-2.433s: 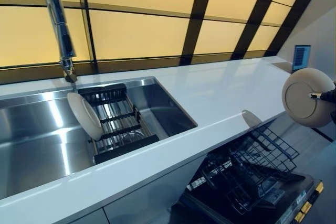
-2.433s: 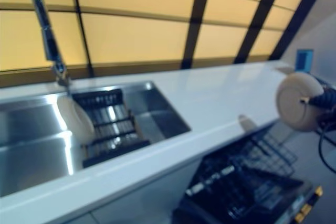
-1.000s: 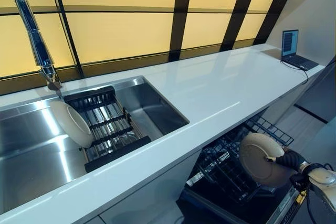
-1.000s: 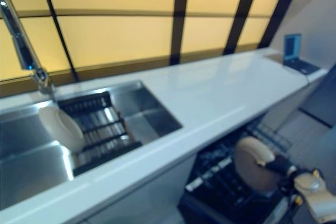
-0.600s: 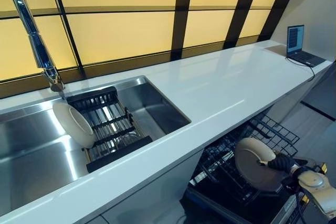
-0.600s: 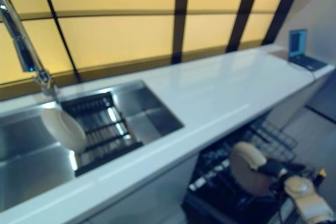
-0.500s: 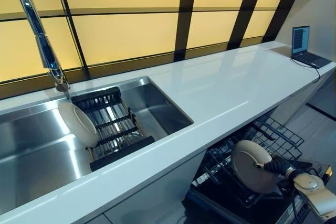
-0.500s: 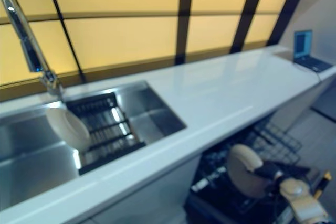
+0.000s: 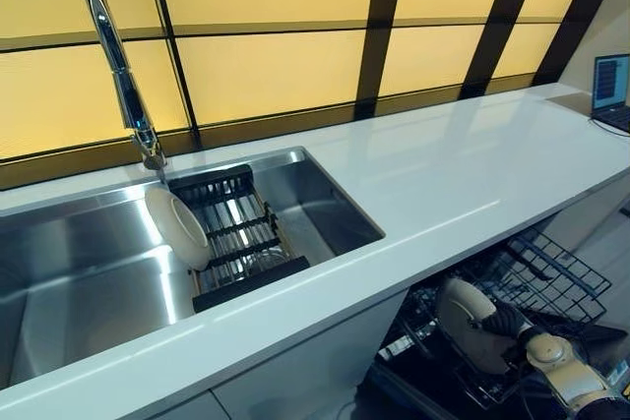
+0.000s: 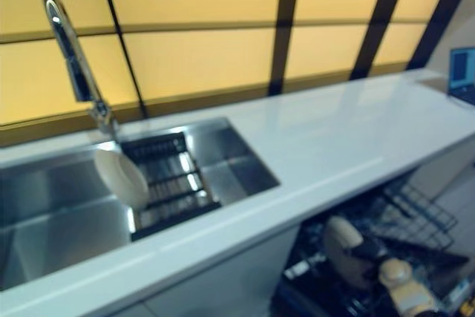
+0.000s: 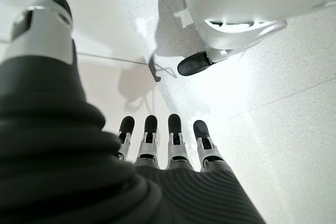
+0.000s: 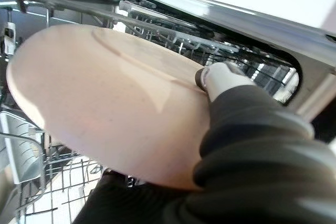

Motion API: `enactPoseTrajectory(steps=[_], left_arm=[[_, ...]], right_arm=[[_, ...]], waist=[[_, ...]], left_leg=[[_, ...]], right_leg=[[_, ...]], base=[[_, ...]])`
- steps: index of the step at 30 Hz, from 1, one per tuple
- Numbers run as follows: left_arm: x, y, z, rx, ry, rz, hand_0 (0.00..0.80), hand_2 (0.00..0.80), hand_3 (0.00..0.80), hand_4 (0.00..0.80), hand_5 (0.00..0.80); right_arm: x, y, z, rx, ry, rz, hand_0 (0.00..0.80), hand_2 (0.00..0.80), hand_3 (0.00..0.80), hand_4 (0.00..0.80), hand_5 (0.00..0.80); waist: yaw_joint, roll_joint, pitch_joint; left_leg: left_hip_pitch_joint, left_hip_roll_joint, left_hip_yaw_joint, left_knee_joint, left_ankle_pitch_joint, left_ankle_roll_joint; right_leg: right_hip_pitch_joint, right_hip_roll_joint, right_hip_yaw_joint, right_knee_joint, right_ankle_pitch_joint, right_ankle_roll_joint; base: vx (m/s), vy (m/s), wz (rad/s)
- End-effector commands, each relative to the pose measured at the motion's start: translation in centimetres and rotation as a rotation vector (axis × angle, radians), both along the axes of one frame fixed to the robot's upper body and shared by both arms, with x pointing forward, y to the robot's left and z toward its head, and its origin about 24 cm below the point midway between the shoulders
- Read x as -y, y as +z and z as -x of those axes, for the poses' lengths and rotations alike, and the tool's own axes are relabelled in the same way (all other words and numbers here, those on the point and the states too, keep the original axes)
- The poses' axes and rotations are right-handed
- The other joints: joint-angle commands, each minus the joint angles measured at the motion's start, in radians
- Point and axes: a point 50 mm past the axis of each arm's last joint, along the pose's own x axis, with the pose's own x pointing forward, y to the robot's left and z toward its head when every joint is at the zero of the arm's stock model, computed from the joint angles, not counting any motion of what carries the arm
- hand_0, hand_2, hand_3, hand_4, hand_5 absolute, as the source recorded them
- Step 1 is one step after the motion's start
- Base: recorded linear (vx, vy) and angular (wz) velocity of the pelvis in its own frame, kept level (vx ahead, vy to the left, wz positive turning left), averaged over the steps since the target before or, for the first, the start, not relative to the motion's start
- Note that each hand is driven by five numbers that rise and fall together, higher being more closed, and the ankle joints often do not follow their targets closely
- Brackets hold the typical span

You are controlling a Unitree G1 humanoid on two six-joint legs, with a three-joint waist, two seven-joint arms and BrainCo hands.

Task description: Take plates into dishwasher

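Two plates: we see one gripped (image 12: pixel 105 103), one (image 9: pixel 178 227) in the sink rack (image 9: pixel 239 238).
Right hand (image 9: pixel 504 322): thumb clamps plate over dishwasher rack (image 9: pixel 536 287).
Left hand (image 11: pixel 163 145): only its wrist view shows it, fingers straight, empty.

From my left wrist camera I see my left hand (image 11: pixel 163 148) hanging over a pale speckled floor (image 11: pixel 273 124). Its dark ribbed cover fills the lower part of the picture, and the silver fingers (image 11: pixel 176 135) with their dark tips reach out straight in a row, side by side, holding nothing and touching nothing. The thumb (image 11: pixel 42 30) stands apart from them, white and grey, raised beside the cover. A thin seam line (image 11: pixel 113 60) crosses the floor past the fingertips. The hand hovers idle, away from any object.
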Motion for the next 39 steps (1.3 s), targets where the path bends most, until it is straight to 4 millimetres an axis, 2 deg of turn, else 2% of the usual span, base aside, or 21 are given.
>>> enactPoseTrajectory(steps=[1, 5, 14, 24, 25, 26, 27, 28, 39], left_arm=[[-0.6, 0.6, -2.0, 0.038, -0.064, -0.023, 0.000, 0.000, 0.000, 0.000, 0.000], [-0.4, 0.6, -2.2, 0.048, -0.075, -0.017, 0.000, 0.000, 0.000, 0.000, 0.000], [-0.3, 0.7, -2.7, 0.061, -0.101, -0.002, 0.000, 0.000, 0.000, 0.000, 0.000], [-0.1, 0.7, -2.7, 0.066, -0.107, 0.007, 0.000, 0.000, 0.000, 0.000, 0.000], [-0.1, 0.6, -2.7, 0.065, -0.106, 0.008, 0.000, 0.000, 0.000, 0.000, 0.000], [-0.1, 0.7, -2.8, 0.065, -0.107, 0.007, 0.000, 0.000, 0.000, 0.000, 0.000], [-0.1, 0.7, -2.8, 0.065, -0.107, 0.006, 0.000, 0.000, 0.000, 0.000, 0.000], [-0.2, 0.7, -2.8, 0.066, -0.108, 0.005, 0.000, 0.000, 0.000, 0.000, 0.000], [-0.1, 0.7, -2.8, 0.071, -0.101, 0.009, 0.000, 0.000, 0.000, 0.000, 0.000]], right_arm=[[-2.2, 1.8, -3.6, 0.115, 0.053, -0.002, 0.800, 0.800, 0.800, 0.800, 0.800], [-2.2, 0.8, -3.6, 0.069, 0.036, 0.007, 0.800, 0.800, 0.800, 0.800, 0.800], [-1.0, -1.0, -3.1, -0.007, -0.031, 0.038, 0.800, 0.800, 0.800, 0.800, 0.800], [-0.5, -1.5, -2.7, -0.042, -0.057, 0.053, 0.800, 0.800, 0.800, 0.800, 0.800], [-0.4, -1.6, -2.6, -0.044, -0.060, 0.053, 0.718, 0.718, 0.718, 0.718, 0.718], [-0.3, -1.6, -2.6, -0.039, -0.066, 0.054, 0.593, 0.593, 0.593, 0.593, 0.593], [-0.2, -1.5, -2.6, -0.032, -0.071, 0.059, 0.336, 0.336, 0.336, 0.336, 0.336], [-0.2, -1.4, -2.7, -0.036, -0.074, 0.046, 0.000, 0.000, 0.000, 0.000, 0.000], [0.0, -0.6, -2.9, 0.010, -0.089, 0.039, 0.000, 0.000, 0.000, 0.000, 0.000]], waist=[[0.043, -0.020, 0.017], [0.055, -0.009, 0.019], [0.077, 0.013, 0.018], [0.081, 0.020, 0.019], [0.080, 0.020, 0.018], [0.080, 0.019, 0.018], [0.080, 0.019, 0.018], [0.080, 0.018, 0.019], [0.072, 0.011, 0.016]], left_leg=[[0.021, -0.050, -0.044, 0.005, -0.083, 0.039], [0.019, -0.053, -0.054, 0.005, -0.082, 0.037], [0.013, -0.057, -0.076, 0.005, -0.078, 0.034], [0.014, -0.060, -0.087, 0.005, -0.077, 0.034], [0.014, -0.060, -0.087, 0.005, -0.077, 0.034], [0.015, -0.060, -0.087, 0.005, -0.077, 0.034], [0.015, -0.060, -0.087, 0.005, -0.077, 0.034], [0.015, -0.059, -0.088, 0.005, -0.078, 0.033], [0.020, -0.054, -0.080, 0.005, -0.079, 0.030]], right_leg=[[-0.018, -0.037, -0.009, 0.002, 0.038, 0.102], [-0.017, -0.044, -0.016, 0.002, 0.036, 0.101], [-0.009, -0.058, -0.030, 0.002, 0.029, 0.099], [-0.009, -0.064, -0.031, 0.002, 0.031, 0.100], [-0.009, -0.064, -0.030, 0.002, 0.031, 0.100], [-0.008, -0.064, -0.031, 0.002, 0.031, 0.100], [-0.008, -0.064, -0.031, 0.002, 0.031, 0.100], [-0.008, -0.065, -0.030, 0.002, 0.032, 0.100], [-0.005, -0.060, -0.025, 0.002, 0.029, 0.099]], base=[[-0.009, 0.012, 0.04], [-0.005, 0.012, 0.11], [-0.004, 0.009, 0.09], [0.000, 0.001, 0.02], [0.000, 0.000, 0.00], [0.000, 0.000, 0.00], [0.000, 0.000, 0.00], [0.000, 0.000, 0.00], [0.000, 0.000, 0.00]])
